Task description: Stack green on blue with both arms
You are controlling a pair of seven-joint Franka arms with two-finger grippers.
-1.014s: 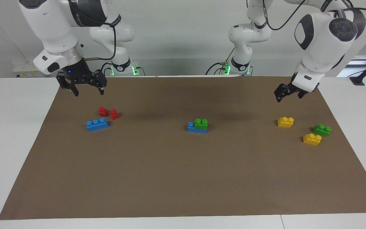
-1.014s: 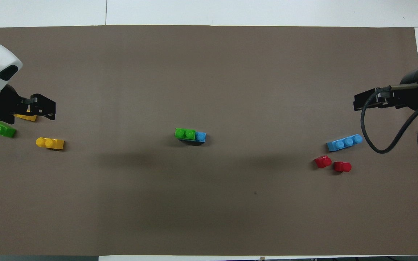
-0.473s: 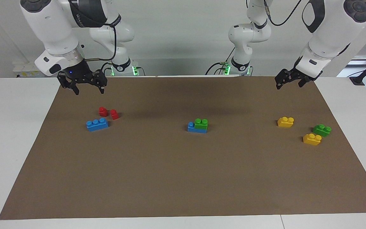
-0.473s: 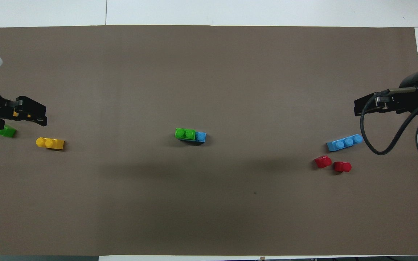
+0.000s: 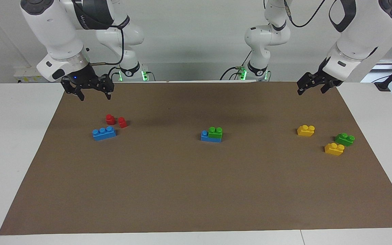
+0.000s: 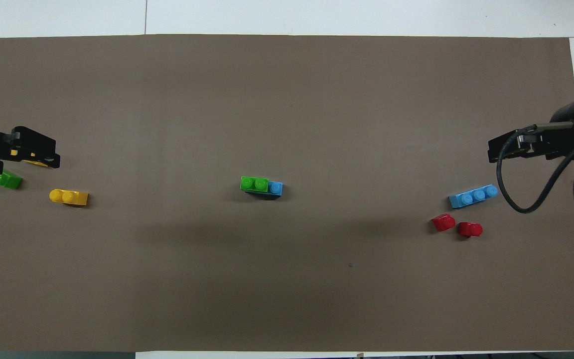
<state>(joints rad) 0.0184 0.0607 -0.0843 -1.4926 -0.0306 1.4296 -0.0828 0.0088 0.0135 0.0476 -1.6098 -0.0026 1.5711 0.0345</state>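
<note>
Stack: green brick point(image 5: 215, 131) sat on blue brick point(image 5: 211, 137) at centre of the facing view, pressed onto two of its studs, so one blue stud showed bare at the end toward the right arm. Looked seated flat; judged the task done or nearly so.
Mat: brown mat point(image 5: 196, 190) covered the table; stack stood mid-mat, well apart from all spares.
L gripper: left gripper point(image 5: 313, 85) hung at upper right of the facing view, raised over the mat edge nearest the robots. Fingers apart, nothing between them. Prob. parked clear so the stack stayed untouched.
R gripper: right gripper point(image 5: 94, 92) hung at upper left of the facing view, over the mat corner, above and clear of the red bricks. Fingers apart, empty.
Spares, L arm's end: second green brick point(image 5: 344, 139) w/ two yellow bricks point(image 5: 306, 130) near it, at mid right of the facing view; all loose on the mat.
Spares, R arm's end: second blue brick point(image 5: 104, 133) w/ two red bricks point(image 5: 116, 120) just beside it, at mid left; none stacked.
Risk: low, both arms away from the stack.
</note>
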